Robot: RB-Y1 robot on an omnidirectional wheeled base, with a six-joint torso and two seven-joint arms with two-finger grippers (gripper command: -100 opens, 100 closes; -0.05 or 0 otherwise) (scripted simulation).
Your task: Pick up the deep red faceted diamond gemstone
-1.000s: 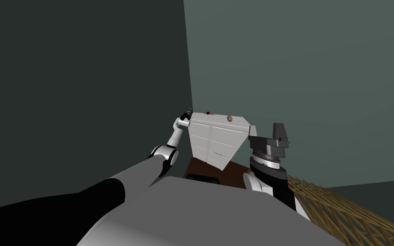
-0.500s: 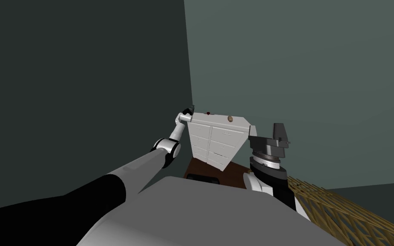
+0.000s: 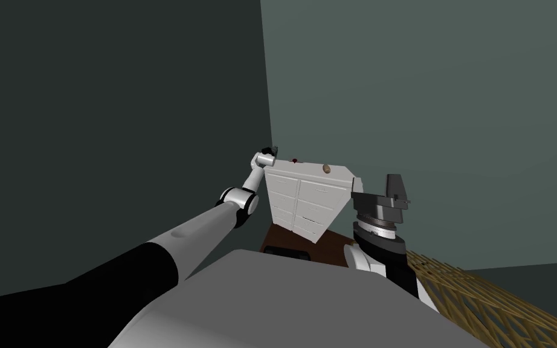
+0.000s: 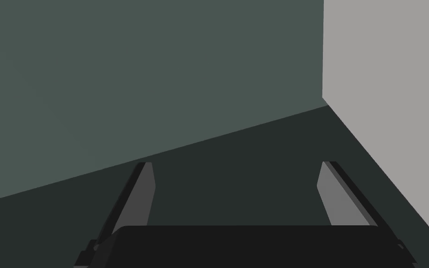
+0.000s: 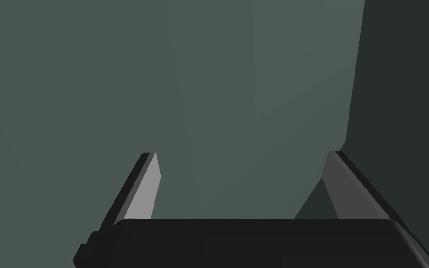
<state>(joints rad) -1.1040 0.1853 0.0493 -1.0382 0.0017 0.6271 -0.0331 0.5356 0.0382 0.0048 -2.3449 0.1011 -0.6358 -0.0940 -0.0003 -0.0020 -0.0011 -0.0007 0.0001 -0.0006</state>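
My left gripper (image 4: 234, 167) was up at the left rear corner of the white chest of drawers (image 3: 307, 196), by the top edge. Its two fingers (image 4: 139, 195) stood wide apart with nothing between them, and a flat light grey surface (image 4: 390, 83) lay just beside one of them. The deep red gemstone (image 3: 294, 160) sat on the chest's top near that corner, a little to the right of my left gripper and apart from it. Further right on the same top lay a small round brown object (image 3: 326, 168), well apart from the gemstone. My right gripper (image 5: 241, 158) was raised beside the chest's right end, fingers spread wide and empty. A tan woven lattice (image 3: 482, 296) lay at the far right.
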